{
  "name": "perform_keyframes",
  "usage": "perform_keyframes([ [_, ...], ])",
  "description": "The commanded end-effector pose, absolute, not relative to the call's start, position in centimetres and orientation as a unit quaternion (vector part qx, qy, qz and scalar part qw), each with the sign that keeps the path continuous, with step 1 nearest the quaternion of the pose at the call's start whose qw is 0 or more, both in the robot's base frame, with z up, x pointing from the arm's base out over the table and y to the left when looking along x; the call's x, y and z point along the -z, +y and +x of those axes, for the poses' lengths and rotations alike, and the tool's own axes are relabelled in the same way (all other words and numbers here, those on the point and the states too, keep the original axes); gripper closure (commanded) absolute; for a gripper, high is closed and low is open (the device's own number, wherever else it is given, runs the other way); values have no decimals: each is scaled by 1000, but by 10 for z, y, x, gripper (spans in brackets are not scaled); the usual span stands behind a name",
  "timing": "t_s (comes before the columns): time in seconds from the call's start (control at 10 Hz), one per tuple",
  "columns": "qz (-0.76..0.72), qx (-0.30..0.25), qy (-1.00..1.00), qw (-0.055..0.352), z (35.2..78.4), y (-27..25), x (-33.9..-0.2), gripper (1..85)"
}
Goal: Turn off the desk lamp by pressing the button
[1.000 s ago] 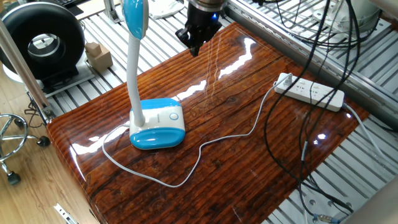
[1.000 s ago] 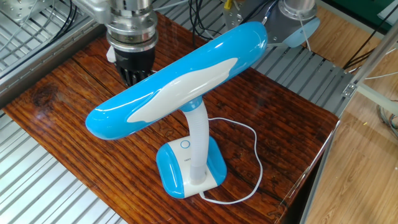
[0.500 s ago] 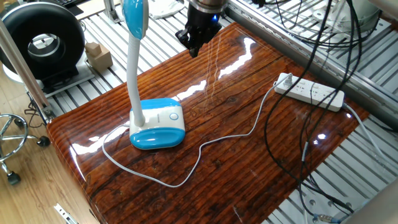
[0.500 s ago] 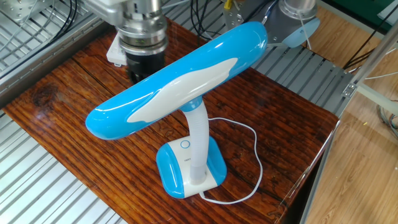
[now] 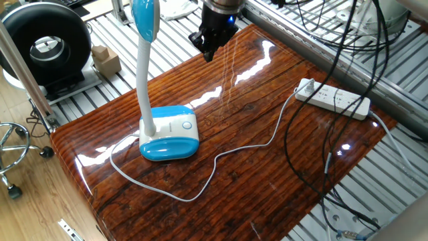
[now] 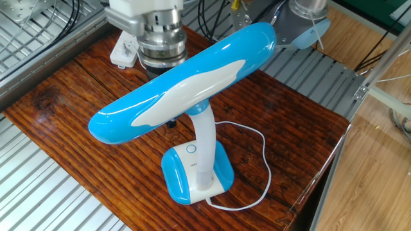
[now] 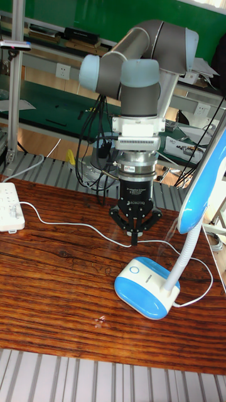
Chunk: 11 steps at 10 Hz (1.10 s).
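Note:
The desk lamp stands on the wooden table, its blue and white base (image 5: 170, 134) at the left and its neck rising to the blue head (image 5: 144, 17). The button (image 5: 186, 124) is a small blue ring on the base's white top. It also shows in the other fixed view (image 6: 191, 149) and the tall view (image 7: 133, 271). My gripper (image 7: 134, 237) hangs in the air, pointing down, with its fingertips touching and nothing held. It is apart from the base, on the button's side. The gripper (image 5: 208, 52) is over the table. In the other fixed view the lamp head (image 6: 186, 80) hides most of its fingers.
A white power strip (image 5: 334, 99) lies at the table's right, with the lamp's white cord (image 5: 221, 157) winding across the wood to it. Black cables (image 5: 334, 47) hang over the right side. A black round device (image 5: 47, 47) and a small box (image 5: 105, 59) sit off the table's left.
In the other fixed view the gripper has moved right, toward the lamp, and now sits partly behind the lamp head. The lamp has not moved.

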<state>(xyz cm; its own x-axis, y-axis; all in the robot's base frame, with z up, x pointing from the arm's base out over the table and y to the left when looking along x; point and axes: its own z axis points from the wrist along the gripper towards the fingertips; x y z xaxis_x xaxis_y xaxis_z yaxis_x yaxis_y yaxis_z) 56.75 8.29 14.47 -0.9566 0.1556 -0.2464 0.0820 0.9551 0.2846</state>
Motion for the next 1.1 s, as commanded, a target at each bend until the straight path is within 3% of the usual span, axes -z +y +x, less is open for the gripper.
perform_keyframes([
  [0.0, 66, -160, 974, 144, 571, 96, -136, 843],
  [0.3, 39, -117, 982, 146, 567, 81, -119, 843],
  [0.7, 58, -116, 982, 139, 562, 81, -116, 843],
  [1.0, 45, -71, 994, 71, 525, 65, -113, 843],
])
